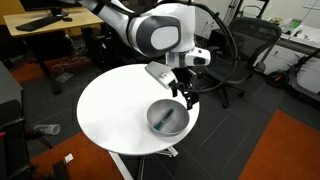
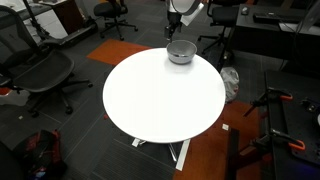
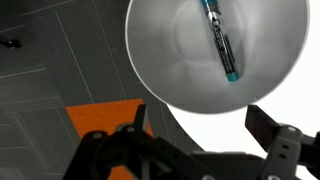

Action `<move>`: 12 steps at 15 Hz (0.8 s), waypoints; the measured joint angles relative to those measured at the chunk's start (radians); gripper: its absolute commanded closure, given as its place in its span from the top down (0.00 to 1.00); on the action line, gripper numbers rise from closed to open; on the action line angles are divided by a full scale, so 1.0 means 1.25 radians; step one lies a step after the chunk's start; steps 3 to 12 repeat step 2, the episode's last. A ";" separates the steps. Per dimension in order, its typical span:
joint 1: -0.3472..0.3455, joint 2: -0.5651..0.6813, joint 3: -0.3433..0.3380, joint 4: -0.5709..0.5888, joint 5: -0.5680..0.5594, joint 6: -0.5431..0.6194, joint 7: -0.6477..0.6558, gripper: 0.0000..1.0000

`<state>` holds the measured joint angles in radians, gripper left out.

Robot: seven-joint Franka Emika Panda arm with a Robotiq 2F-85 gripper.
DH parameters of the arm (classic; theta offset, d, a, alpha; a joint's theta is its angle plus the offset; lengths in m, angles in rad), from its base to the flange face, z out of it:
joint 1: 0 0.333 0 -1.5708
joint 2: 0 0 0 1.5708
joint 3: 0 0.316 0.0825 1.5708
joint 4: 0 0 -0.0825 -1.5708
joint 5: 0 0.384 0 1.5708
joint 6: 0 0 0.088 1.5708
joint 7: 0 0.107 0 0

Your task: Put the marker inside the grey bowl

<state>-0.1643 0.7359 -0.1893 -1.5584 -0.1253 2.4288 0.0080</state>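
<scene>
Closest to the wrist camera, my end effector (image 3: 195, 128) spreads its two dark fingers (image 3: 272, 135) wide apart, holding nothing. Beyond them, a thin teal-blue marker with a darker end (image 3: 220, 40) lies inside the round, light grey, silvery bowl (image 3: 165, 55). Both exterior views place that bowl near the edge of the round white tabletop (image 2: 160, 95), end effector hovering just above.

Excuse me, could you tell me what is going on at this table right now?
The robot arm's gripper hangs open and empty just above the grey bowl, which stands near the edge of the round white table. The wrist view shows the marker lying inside the bowl, free of the fingers. The placing looks done.
</scene>
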 measured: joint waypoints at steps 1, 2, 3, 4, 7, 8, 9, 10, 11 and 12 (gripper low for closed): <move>0.000 0.000 0.000 0.000 0.000 0.000 0.000 1.00; 0.000 0.001 0.000 0.000 0.000 0.000 0.000 1.00; 0.000 0.001 0.000 0.000 0.000 0.000 0.000 1.00; 0.000 0.001 0.000 0.000 0.000 0.000 0.000 1.00; 0.000 0.001 0.000 0.000 0.000 0.000 0.000 1.00; 0.000 0.001 0.000 0.000 0.000 0.000 0.000 1.00; 0.000 0.001 0.000 0.000 0.000 0.000 0.000 1.00; 0.000 0.001 0.000 0.000 0.000 0.000 0.000 1.00; 0.000 0.001 0.000 0.000 0.000 0.000 0.000 1.00; 0.000 0.001 0.000 0.000 0.000 0.000 0.000 1.00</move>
